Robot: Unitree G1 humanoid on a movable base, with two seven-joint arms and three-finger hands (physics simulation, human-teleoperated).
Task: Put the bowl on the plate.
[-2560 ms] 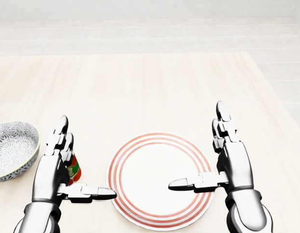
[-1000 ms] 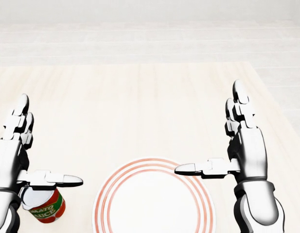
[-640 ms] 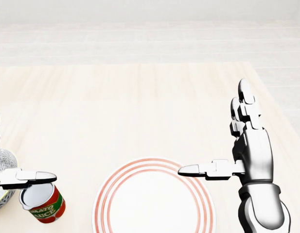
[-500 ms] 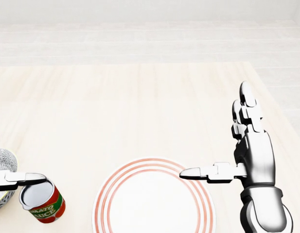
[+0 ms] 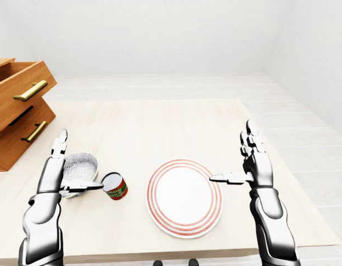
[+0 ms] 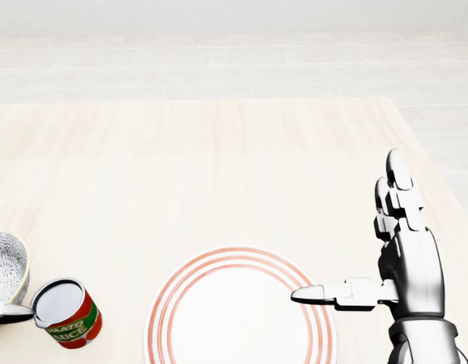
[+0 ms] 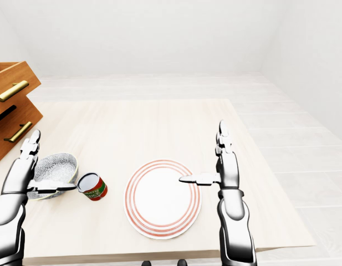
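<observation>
grey-patterned bowl [image 5: 81, 165] sits well left of the red-ringed plate [image 5: 184, 199], a tomato can [image 5: 115, 187] between them. the step in hand looks like the reach: the left hand [image 5: 54, 173] is spread, thumb over the bowl's near rim, grasping nothing. next it must close, then lift past the can. the right hand [image 5: 258, 169] hovers unclenched at the plate's right edge. the head view cuts off most of the bowl and left hand.

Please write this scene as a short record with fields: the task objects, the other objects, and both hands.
bowl: patterned, on table, left of can, not on plate
plate: red-ringed, right of can
can: tomato sauce, between bowl and plate
left hand: open, at bowl's left side, thumb across its rim
right hand: open, thumb over plate's right rim
drawers: wooden, left edge
</observation>
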